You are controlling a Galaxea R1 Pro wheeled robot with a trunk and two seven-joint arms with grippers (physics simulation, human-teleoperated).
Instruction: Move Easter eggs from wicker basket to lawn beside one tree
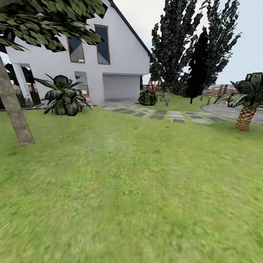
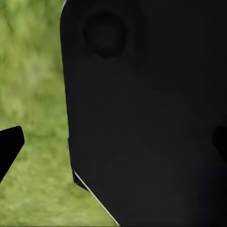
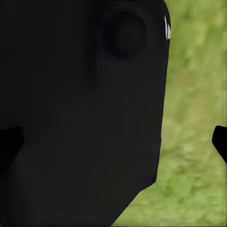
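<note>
Each gripper is open. The slim-trunked tree (image 1: 14, 109) stands ahead-left on the lawn (image 1: 138, 190), toward the left arm's side.

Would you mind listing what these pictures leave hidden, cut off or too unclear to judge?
- Tree, head view: its trunk leans in from the left edge, and its crown is cut off by the top corner.
- Left gripper, left wrist view: a large black body blocks most of the frame; both fingertips show, wide apart, so it is open.
- Right gripper, right wrist view: the same, with a black body blocking the frame.
- Lawn: the near grass is blurred.
</note>
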